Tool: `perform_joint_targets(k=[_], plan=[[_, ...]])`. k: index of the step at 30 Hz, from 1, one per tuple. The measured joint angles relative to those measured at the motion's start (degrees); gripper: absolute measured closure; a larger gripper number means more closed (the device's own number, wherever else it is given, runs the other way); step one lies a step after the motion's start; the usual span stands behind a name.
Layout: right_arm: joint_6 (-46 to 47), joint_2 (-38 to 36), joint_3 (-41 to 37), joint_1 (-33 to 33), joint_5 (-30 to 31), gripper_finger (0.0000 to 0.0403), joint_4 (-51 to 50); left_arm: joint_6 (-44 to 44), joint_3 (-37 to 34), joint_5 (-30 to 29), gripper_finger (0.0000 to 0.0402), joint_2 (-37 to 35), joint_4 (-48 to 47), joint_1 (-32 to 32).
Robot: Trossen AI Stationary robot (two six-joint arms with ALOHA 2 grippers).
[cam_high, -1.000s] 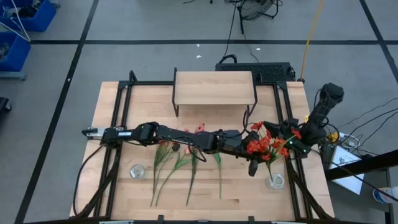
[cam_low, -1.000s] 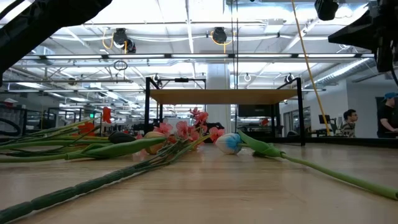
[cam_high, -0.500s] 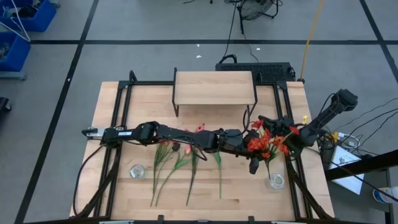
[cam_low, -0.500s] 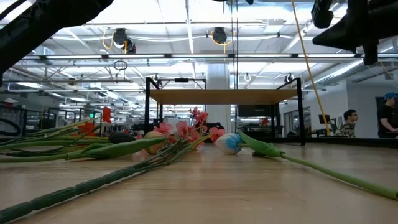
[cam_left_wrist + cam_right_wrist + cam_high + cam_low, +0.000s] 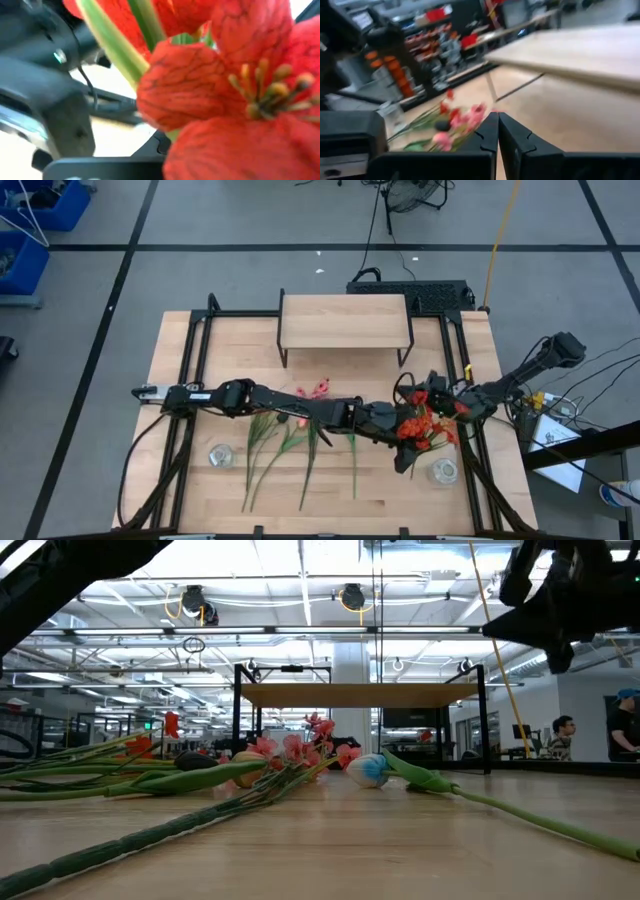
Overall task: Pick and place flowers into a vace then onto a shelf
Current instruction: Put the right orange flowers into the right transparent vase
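My left arm reaches from the table's left across to the right side. There my left gripper [image 5: 408, 432] is shut on a bunch of red flowers [image 5: 424, 423], which fills the left wrist view [image 5: 220, 100]. The bunch hangs just beside a clear glass vase [image 5: 443, 471] standing near the front right. Several more stems [image 5: 300, 445] lie flat on the table at its middle [image 5: 290, 755]. The shelf [image 5: 345, 320] stands at the far middle. My right gripper [image 5: 447, 392] is shut and holds nothing, just beyond the bunch and pointing toward the table's left [image 5: 498, 135]. My left gripper comes at the red bunch almost level from the table's left. The blossoms and green stems [image 5: 107, 40] sit right before its camera and hide the fingers, so the held part does not show. The bunch is lifted clear of the table.
A second small glass [image 5: 220, 455] stands near the front left. Black frame rails [image 5: 195, 380] run along both sides of the table. A dark bud [image 5: 368, 770] lies among the stems. People [image 5: 562, 735] are in the room beyond the table.
My left gripper has tipped downward and sunk a little toward the near edge and the vase, taking the red bunch with it. My right arm has swung and lowered, its wrist turning; its gripper has stayed shut and has moved left along the bunch's far side.
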Motion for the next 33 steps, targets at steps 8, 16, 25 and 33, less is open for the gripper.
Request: perform_joint_targets(k=[8,16,25,33], plan=[[13.10,0.05,2.13,-9.61,-19.77,0.0399,-9.66,6.72,0.04,1.72,0.0386,-3.52,-8.21,0.15],[19.88,1.55,12.34,-19.09,-40.84,0.0399,-32.93,10.58,-0.07,5.53,0.0394,-5.26,-11.48,0.09],[26.67,1.42,23.48,-21.88,-57.73,0.0399,-55.20,14.41,0.04,9.00,0.0394,-6.47,-13.00,0.35],[30.17,1.60,24.87,-19.22,-72.40,0.0399,-65.50,14.98,0.04,9.19,0.0376,-6.50,-14.47,0.28]])
